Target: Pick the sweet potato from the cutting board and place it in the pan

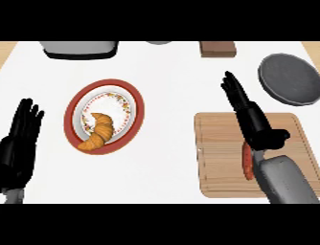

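Resting hand: the left hand (16, 143) stands at the far left of the cutting board (219, 143), well apart from it, fingers (27, 117) straight, close together and pointing up, holding nothing.
Right hand: the right hand (251, 119) is over the cutting board, above its middle part; its fingers (234, 91) are stretched straight and reach past the board's far edge, and the thumb (277, 136) sticks out to the right. They are not curled round anything.
Sweet potato: the sweet potato (247, 162) lies on the cutting board, near its middle; only a reddish strip shows at the left side of the right wrist. I cannot tell if the hand touches it.
Pan: the grey pan (290, 79) is behind the cutting board's right corner, apart from it, handle to the right.
Plate: a red-rimmed plate (134, 95) with a croissant (99, 131) lies left of the cutting board.
Table: the white table (170, 72) carries all of these things.
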`<action>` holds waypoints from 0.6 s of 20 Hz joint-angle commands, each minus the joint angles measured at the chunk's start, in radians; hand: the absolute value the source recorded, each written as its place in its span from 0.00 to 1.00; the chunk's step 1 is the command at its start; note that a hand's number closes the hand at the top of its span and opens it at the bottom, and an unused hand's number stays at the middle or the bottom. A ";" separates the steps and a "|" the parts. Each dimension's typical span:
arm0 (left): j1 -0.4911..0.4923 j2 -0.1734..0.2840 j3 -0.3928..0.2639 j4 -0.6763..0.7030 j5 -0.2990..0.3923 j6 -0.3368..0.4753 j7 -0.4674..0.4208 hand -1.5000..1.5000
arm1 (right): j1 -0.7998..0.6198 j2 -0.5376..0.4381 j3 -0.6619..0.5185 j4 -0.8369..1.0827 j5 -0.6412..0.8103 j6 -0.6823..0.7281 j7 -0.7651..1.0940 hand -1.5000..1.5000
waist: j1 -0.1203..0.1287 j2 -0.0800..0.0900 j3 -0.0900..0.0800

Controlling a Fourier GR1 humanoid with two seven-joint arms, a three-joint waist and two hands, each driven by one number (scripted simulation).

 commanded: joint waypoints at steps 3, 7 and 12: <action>-0.052 -0.030 -0.090 0.043 0.010 -0.088 0.094 0.50 | -0.058 -0.128 0.048 -0.015 0.118 0.065 0.061 1.00 | -0.007 0.012 0.010; -0.044 -0.047 -0.153 0.023 0.037 -0.127 0.151 0.50 | -0.182 -0.421 0.121 0.027 0.454 0.044 0.055 1.00 | -0.033 -0.004 -0.031; -0.089 -0.142 -0.250 0.050 0.040 -0.163 0.209 0.50 | -0.051 -0.288 0.026 0.073 0.451 -0.209 -0.167 0.00 | -0.006 0.013 0.012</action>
